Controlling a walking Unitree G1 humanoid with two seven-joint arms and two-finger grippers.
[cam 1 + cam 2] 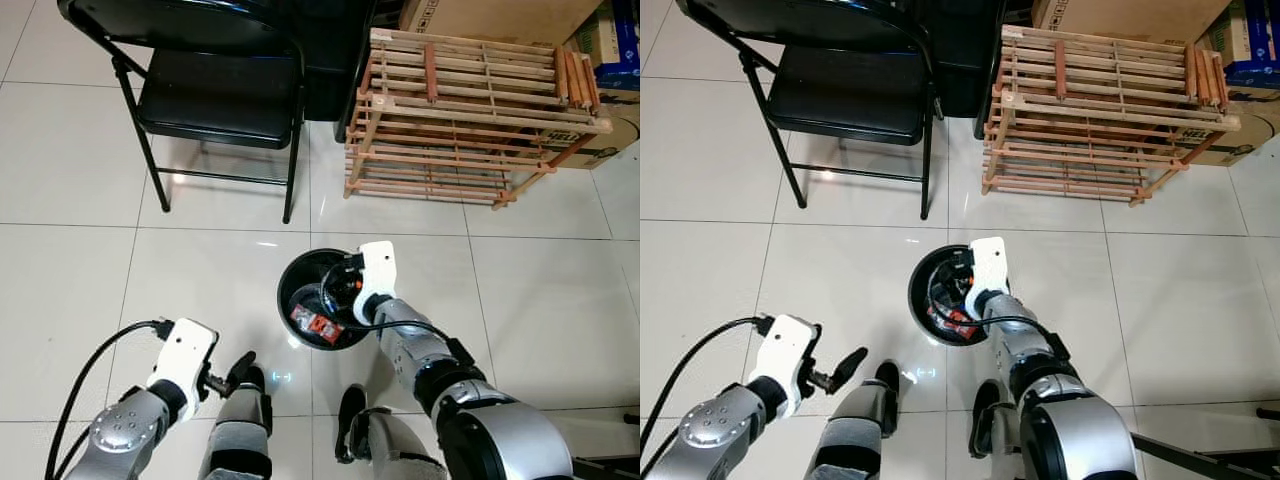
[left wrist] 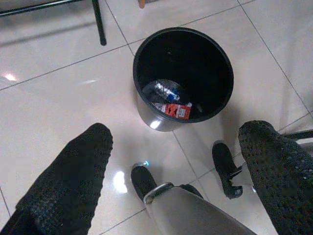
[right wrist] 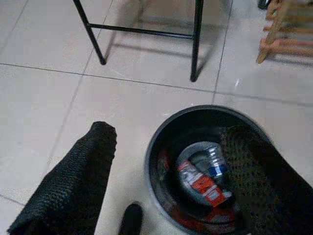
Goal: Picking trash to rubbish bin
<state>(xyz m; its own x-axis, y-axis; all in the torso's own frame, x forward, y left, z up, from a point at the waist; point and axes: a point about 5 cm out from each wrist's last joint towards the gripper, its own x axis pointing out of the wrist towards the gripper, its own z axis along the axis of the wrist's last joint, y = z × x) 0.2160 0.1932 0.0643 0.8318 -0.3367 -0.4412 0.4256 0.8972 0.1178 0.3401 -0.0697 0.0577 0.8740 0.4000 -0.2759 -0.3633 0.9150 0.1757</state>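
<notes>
**Right arm over the bin, left arm low and idle**

The right arm reaches forward from the lower right of the frame, and the right gripper (image 3: 166, 181) hangs above the black bin (image 1: 287, 283). Its fingers are spread apart with nothing between them; one finger overlaps the bin's rim in the wrist view.

Trash (image 3: 204, 183) lies at the bottom of the bin: a red-and-white wrapper and a crushed clear bottle with a blue label.

The left arm is bent at the lower left. The left gripper (image 2: 176, 176) is released and holding nothing, above the robot's own feet.

The bin stands at frame centre on pale tiled floor (image 1: 80, 270), apart from everything. A black folding chair (image 1: 215, 95) sits upper left, a wooden rack (image 1: 470, 115) upper right. Bare tile lies between them and the bin.
</notes>
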